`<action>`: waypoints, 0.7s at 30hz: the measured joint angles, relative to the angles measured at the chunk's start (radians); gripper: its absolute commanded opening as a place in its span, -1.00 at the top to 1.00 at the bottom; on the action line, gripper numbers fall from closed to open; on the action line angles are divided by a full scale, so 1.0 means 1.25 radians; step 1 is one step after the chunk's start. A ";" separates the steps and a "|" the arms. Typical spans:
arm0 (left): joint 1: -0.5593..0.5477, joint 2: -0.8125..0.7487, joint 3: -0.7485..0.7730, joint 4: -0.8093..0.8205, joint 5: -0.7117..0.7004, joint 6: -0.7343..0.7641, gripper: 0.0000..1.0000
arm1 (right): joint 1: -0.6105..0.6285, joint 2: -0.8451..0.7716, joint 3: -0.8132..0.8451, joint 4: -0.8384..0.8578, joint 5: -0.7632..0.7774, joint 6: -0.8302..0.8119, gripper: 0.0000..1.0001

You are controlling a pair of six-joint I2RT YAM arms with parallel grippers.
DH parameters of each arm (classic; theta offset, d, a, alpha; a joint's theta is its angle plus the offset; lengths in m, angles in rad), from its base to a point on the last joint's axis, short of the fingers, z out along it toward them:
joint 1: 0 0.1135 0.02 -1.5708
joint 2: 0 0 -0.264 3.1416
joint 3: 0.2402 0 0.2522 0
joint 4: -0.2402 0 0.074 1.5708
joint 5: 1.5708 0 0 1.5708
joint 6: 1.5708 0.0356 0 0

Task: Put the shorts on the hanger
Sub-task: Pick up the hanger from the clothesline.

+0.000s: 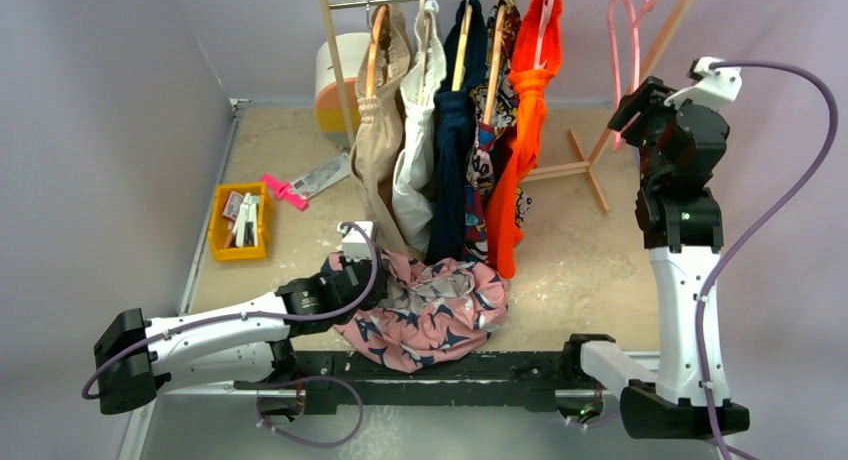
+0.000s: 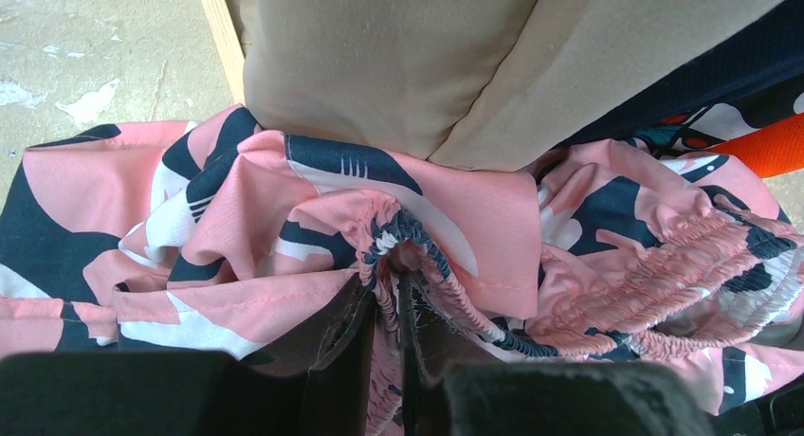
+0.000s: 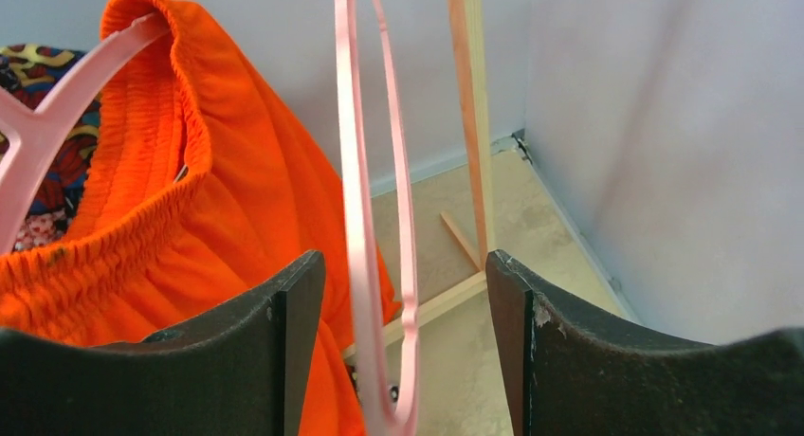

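The pink shorts [image 1: 435, 310] with navy-and-white swirls lie bunched on the table's near edge, under the hanging clothes. My left gripper [image 1: 368, 280] is shut on their gathered waistband; in the left wrist view the fingers [image 2: 389, 299] pinch the elastic fold of the shorts [image 2: 237, 199]. The empty pink hanger [image 1: 628, 40] hangs at the right end of the rail. My right gripper [image 1: 628, 108] is raised to it and open. In the right wrist view the hanger's thin arms [image 3: 353, 190] pass between the spread fingers [image 3: 403, 265], touching neither.
A wooden rack [image 1: 335, 70] holds tan, white, navy, patterned and orange [image 1: 525, 120] garments. The orange garment [image 3: 190, 199] hangs just left of my right gripper. A yellow bin [image 1: 240, 220], a pink tool [image 1: 283, 190] and a round container [image 1: 338, 75] stand at the left. A wall [image 3: 664, 123] is close on the right.
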 measured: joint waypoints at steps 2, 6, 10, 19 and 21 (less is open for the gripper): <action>0.000 0.004 0.000 0.000 0.001 0.000 0.72 | 0.000 0.026 0.023 0.001 0.008 0.001 -0.26; 0.000 0.007 0.000 0.000 0.003 0.000 0.72 | 0.000 0.090 0.078 0.001 0.010 0.006 -0.17; 0.000 0.011 0.000 0.002 0.005 0.000 0.72 | 0.000 0.147 0.127 0.000 0.011 0.012 -0.07; 0.000 0.027 0.000 0.010 0.012 0.012 0.73 | 0.000 0.209 0.183 0.001 0.010 0.013 0.07; 0.000 0.028 0.000 0.011 0.016 0.012 0.73 | 0.000 0.224 0.195 0.002 0.010 0.013 0.10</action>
